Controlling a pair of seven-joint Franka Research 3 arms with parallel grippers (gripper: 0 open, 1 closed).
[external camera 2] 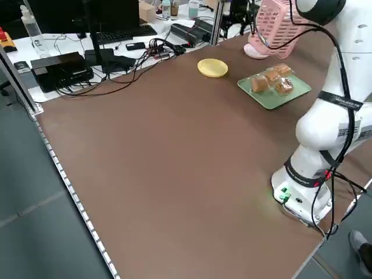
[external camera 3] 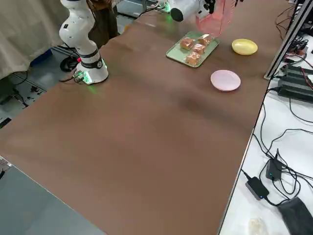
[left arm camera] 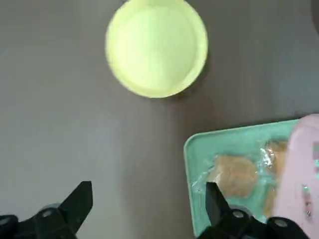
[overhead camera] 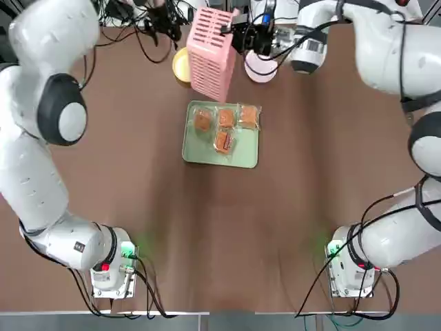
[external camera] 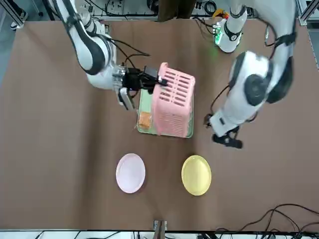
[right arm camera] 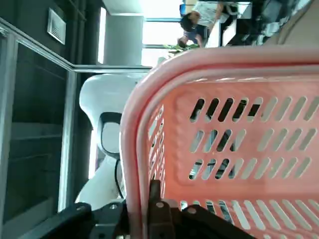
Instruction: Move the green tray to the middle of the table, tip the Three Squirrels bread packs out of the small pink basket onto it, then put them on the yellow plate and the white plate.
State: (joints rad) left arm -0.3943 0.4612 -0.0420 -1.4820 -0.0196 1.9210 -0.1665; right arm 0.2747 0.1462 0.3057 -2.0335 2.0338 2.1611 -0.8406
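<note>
Pink basket [overhead camera: 211, 52], clamped in right jaws, hangs tipped above bread-laden green tray [overhead camera: 196, 150]; left jaws apart.

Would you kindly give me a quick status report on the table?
Right hand shut on small pink basket, held tipped above the tray. Left hand open, near yellow plate. Four bread packs on green tray. Both plates bare.

The right arm reaches across the far side of the table, its right hand [overhead camera: 233, 31] clamped shut, wrist turned sideways and held well above the surface. The left arm stretches forward with its left hand [left arm camera: 144, 209] pointing down, fingers [left arm camera: 79, 201] spread wide and holding nothing.
</note>
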